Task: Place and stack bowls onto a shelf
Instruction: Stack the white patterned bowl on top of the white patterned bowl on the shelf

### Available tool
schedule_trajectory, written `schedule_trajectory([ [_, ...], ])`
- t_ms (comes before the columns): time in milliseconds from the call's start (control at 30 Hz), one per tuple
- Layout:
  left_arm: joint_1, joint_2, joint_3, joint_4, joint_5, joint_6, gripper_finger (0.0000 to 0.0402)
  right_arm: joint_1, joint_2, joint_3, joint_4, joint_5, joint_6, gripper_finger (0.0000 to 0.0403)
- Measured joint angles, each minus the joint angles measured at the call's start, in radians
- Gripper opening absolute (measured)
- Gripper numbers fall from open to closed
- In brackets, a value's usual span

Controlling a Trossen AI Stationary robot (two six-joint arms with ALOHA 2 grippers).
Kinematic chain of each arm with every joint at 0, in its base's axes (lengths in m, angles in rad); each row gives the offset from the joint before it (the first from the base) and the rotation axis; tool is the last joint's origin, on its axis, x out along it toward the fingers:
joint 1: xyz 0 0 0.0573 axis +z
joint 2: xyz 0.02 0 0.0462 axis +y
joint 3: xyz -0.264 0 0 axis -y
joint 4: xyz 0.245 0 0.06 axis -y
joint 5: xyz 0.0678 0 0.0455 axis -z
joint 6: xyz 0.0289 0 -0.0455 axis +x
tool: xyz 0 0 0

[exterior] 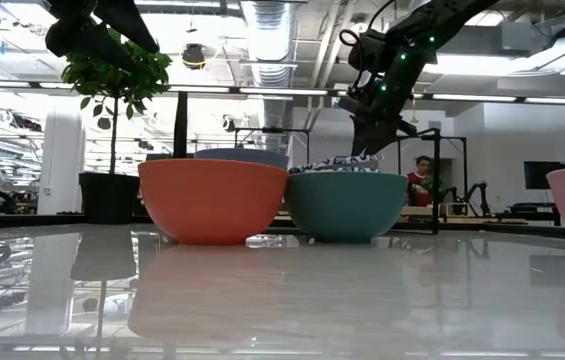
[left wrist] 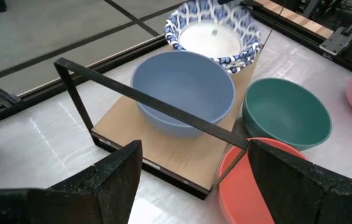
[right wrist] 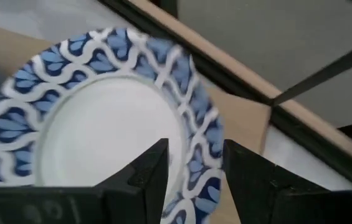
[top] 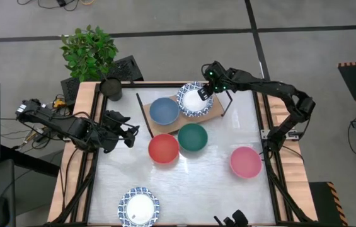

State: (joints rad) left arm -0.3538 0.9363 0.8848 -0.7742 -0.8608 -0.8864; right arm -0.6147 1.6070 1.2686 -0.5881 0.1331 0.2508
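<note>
Right now the right gripper [top: 204,92] sits at the upper centre of the high view, its fingers parted astride the rim of the patterned bowl [top: 195,99] without clamping it, and that bowl rests on the shelf [top: 210,115] just beside the blue bowl [top: 164,111]. The main risk, as I judge it, is a finger catching the rim on the way up and tipping the bowl, or dragging it toward the shelf's right edge, which lies close to the bowl on that side. A sideways exit could also nudge it into the blue bowl or clip the thin black wire frame [left wrist: 157,102]. Straight up looks like the clearest way out.

The left gripper [top: 129,131] waits partly open at the left of the high view, near the shelf's left end. Below the shelf, the red bowl [top: 164,149] and green bowl [top: 193,137] crowd its front edge, so that approach is tight. The pink bowl [top: 246,162] at lower right and a second patterned bowl [top: 138,208] at bottom centre have open bench [top: 203,189] around them.
</note>
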Motion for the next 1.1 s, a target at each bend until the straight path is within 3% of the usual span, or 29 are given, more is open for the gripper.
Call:
schedule_trajectory([
  [400,0.0,0.0,0.0,-0.001,0.001,0.0,0.0277,0.08,-0.01,0.0,-0.037,0.105,-0.025,0.0177],
  [567,0.0,0.0,0.0,-0.006,0.001,0.0,0.0277,0.17,-0.049,-0.001,-0.107,0.115,-0.015,0.017],
  [700,0.0,0.0,0.0,-0.006,0.0,0.0,0.0277,0.268,-0.05,0.0,-0.111,0.18,0.019,0.0153],
  [933,0.0,0.0,0.0,-0.006,0.006,0.0,0.0277,0.398,0.025,-0.001,-0.11,0.317,0.037,0.0126],
  [1100,0.0,0.0,0.0,-0.006,0.011,0.0,0.0277,0.424,0.082,0.0,-0.107,0.337,0.039,0.0119],
])
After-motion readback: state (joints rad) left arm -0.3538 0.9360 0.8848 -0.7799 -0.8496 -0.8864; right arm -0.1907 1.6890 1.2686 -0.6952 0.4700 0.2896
